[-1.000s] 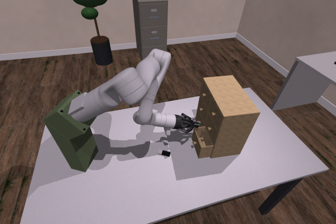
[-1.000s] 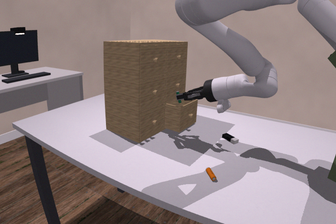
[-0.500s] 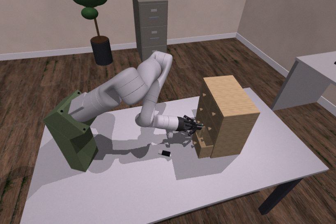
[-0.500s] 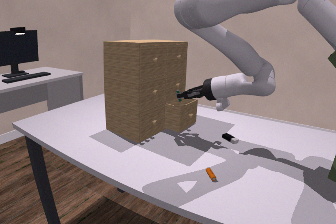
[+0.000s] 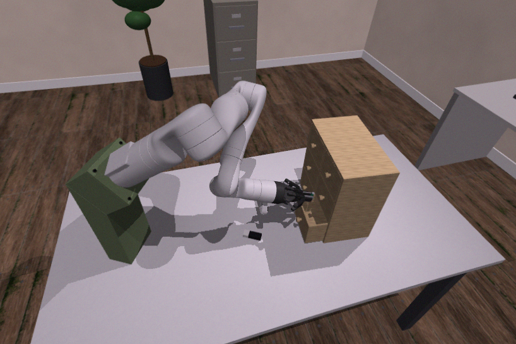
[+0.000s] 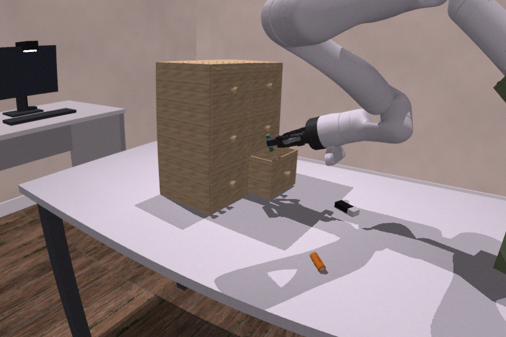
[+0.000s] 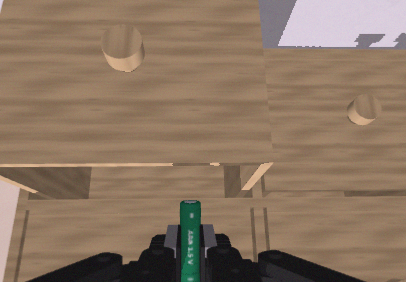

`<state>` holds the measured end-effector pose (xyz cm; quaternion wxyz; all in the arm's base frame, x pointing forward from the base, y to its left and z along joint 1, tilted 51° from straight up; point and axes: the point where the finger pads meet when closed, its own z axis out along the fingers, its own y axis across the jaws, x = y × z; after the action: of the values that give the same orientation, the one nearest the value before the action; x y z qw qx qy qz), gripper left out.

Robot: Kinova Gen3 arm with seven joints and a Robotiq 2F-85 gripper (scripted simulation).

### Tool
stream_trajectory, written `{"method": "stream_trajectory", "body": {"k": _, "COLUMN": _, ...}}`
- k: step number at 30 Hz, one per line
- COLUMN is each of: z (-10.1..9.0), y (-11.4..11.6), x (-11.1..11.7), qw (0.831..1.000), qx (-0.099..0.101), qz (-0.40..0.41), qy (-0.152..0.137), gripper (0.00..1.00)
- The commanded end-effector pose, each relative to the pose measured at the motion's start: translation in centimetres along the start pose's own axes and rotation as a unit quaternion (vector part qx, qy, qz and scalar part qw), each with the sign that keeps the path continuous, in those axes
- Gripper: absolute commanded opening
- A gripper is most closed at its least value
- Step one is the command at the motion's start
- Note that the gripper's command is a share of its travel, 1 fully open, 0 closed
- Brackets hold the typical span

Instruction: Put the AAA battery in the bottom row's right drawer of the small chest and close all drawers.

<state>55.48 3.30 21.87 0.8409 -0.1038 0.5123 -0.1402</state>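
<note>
The green AAA battery [image 5: 312,194] [image 6: 268,136] [image 7: 190,251] stands roughly upright between the fingertips. My gripper [image 5: 308,196] [image 6: 270,143] [image 7: 190,244] is shut on it, pointing toward the chest front. The small wooden chest [image 5: 362,206] [image 6: 184,128] stands upright. Its bottom right drawer [image 5: 315,234] [image 6: 260,175] [image 7: 190,101] is pulled partly out and looks level. The fingertips and battery are above this drawer's open top, close to the chest front. Part of the drawer's inside is hidden. The other drawers look pushed in.
A black and white block [image 5: 253,235] [image 6: 346,208] lies on the table in front of the chest. An orange cylinder [image 6: 317,261] lies nearer the table edge in the exterior view. The closed bottom left drawer [image 7: 320,146] adjoins the open one. A knob [image 6: 268,127] protrudes above the battery.
</note>
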Motion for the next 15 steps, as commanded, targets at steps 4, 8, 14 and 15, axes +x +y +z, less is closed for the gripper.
{"method": "stream_trajectory", "body": {"k": 4, "z": 0.14, "y": -0.31, "x": -0.09, "qw": 1.0, "qx": 0.001, "qz": -0.001, "qy": 0.0, "gripper": 0.05}}
{"method": "stream_trajectory", "body": {"k": 8, "z": 0.21, "y": -0.42, "x": -0.11, "qw": 1.0, "qx": 0.001, "qz": -0.001, "qy": 0.0, "gripper": 0.05}}
{"method": "stream_trajectory", "body": {"k": 14, "z": 0.25, "y": -0.49, "x": -0.13, "qw": 1.0, "qx": 0.001, "qz": -0.001, "qy": 0.0, "gripper": 0.05}}
{"method": "stream_trajectory", "body": {"k": 15, "z": 0.26, "y": -0.51, "x": -0.13, "qw": 1.0, "qx": 0.001, "qz": -0.001, "qy": 0.0, "gripper": 0.05}}
